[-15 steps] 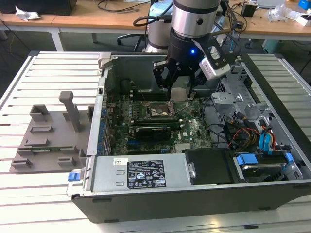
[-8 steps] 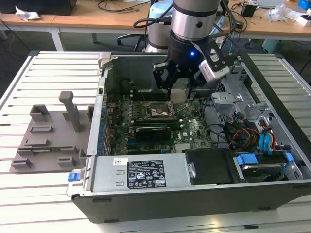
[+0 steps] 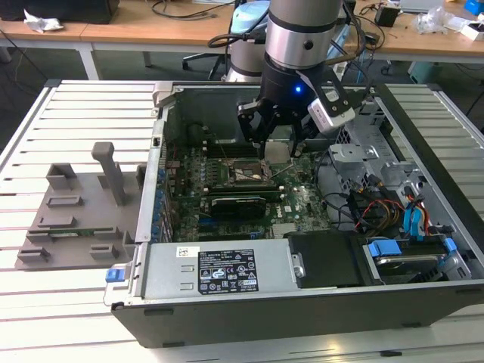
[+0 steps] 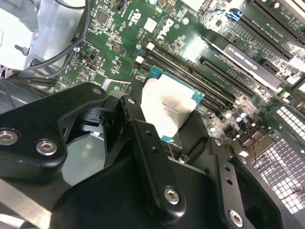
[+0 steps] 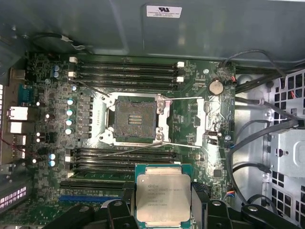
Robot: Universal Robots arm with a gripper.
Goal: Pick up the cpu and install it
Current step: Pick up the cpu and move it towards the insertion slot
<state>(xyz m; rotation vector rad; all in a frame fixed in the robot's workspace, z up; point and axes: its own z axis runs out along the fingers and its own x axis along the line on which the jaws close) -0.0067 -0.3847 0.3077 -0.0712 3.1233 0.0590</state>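
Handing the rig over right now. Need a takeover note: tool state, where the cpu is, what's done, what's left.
Tool: shut on the cpu, held above the motherboard inside the open computer case.
Socket: uncovered and looks empty. The cpu sits off to one side of it, not over it, in the first wrist view.
Done: cpu picked up.
Left: cpu not yet seated in the socket.

Exterior view: I had it high and set back, angled down onto the open computer case point(image 3: 227, 318) on the slatted table point(image 3: 76, 113).
First wrist view: near, facing straight down on the motherboard point(image 5: 188, 119).
Second wrist view: nearer still, oblique, looking past the gripper point(image 4: 167, 125).
Shared: the motherboard in all three views, the cpu point(image 5: 163, 198) point(image 4: 167, 102) in both wrist views.
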